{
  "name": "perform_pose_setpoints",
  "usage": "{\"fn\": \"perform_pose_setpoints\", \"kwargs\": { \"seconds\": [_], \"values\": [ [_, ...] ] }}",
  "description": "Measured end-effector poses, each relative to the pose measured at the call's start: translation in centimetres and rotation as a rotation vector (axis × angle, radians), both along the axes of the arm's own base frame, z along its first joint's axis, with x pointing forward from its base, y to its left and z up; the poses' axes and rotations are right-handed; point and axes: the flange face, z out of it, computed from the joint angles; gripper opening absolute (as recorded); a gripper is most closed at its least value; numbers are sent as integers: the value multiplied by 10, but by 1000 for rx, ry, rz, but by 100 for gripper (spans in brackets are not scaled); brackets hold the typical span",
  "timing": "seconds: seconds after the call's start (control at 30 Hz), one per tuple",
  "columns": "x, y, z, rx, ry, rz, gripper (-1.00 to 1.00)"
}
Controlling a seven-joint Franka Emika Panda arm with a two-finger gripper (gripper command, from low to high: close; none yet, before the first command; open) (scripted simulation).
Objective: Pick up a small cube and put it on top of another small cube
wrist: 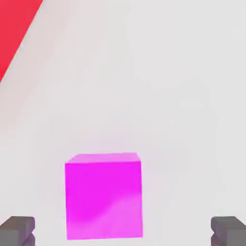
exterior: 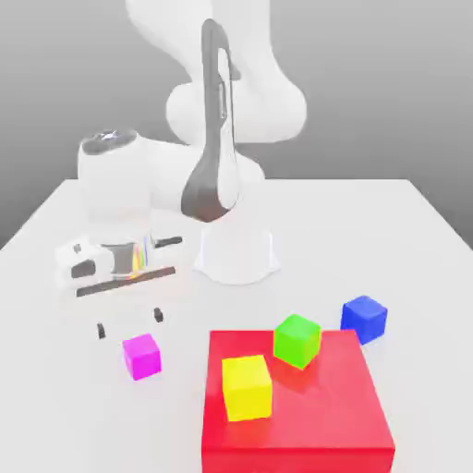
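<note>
Open gripper (exterior: 129, 323) near the magenta cube (exterior: 142, 357).
The blue cube (exterior: 364, 319) rests on the tabletop (exterior: 314, 249) beside the red block (exterior: 323, 402).

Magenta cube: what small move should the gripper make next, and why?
Probably a small sideways shift to centre the open gripper over the magenta cube before lowering. In the hand view the cube sits between the fingertips' lines but nearer one finger, and in the exterior view the fingertips hang short of it, with nothing gripped.
</note>
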Motion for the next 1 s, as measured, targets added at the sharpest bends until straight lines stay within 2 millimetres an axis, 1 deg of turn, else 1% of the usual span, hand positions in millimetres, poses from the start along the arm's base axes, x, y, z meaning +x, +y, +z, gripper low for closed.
{"fn": "perform_pose_setpoints", "kwargs": {
  "seconds": [0.23,0.43,0.47,0.7,1.0],
  "values": [
    [0,-2,-26,-5,2,2,0],
    [-3,4,-52,13,6,-2,0],
    [-4,4,-55,16,6,-3,-100],
    [-4,5,-54,17,7,-3,-100],
    [0,-2,-19,-5,2,3,-100]
  ]
}}
